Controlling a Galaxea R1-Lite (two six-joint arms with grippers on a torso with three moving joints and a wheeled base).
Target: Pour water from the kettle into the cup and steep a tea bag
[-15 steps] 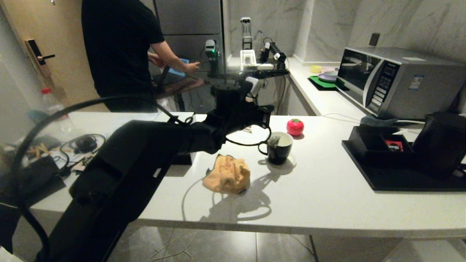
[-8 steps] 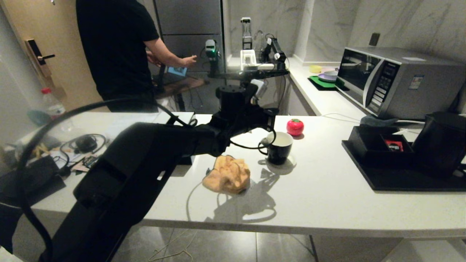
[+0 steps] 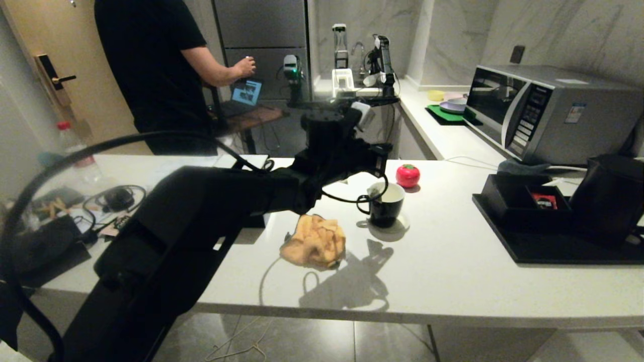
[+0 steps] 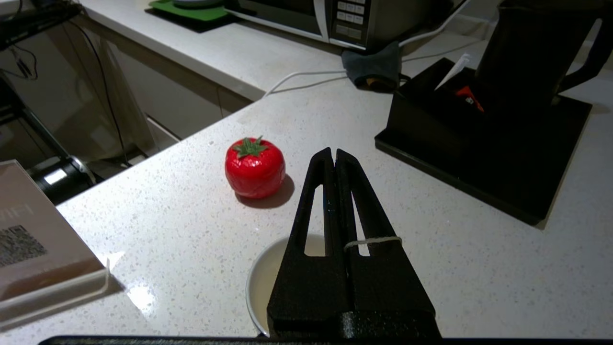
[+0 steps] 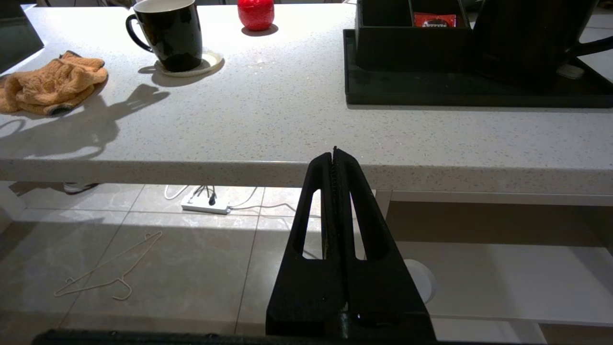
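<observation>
White speckled stone tabletop [image 3: 453, 271] carries everything. Large matte black plastic kettle [image 3: 611, 198] with loop handle stands at the far right on a flat black tray [image 3: 553, 249], beside a low black compartment box [image 3: 523, 198]. Crumpled orange cloth [image 3: 316, 240] lies near the middle. Black ceramic mug with white inside [image 3: 385, 203] sits on a pale round coaster [image 5: 210, 62], handle toward the cloth. Small red tomato-shaped object [image 4: 255, 166] just beyond the mug. Left gripper [image 4: 334, 154] hangs over the mug, fingers pressed together, a thin pale string [image 4: 373, 241] looped across one finger. Right gripper [image 5: 334, 154] parked above tabletop height, out past the near edge, fingers pressed together, holding nothing.
</observation>
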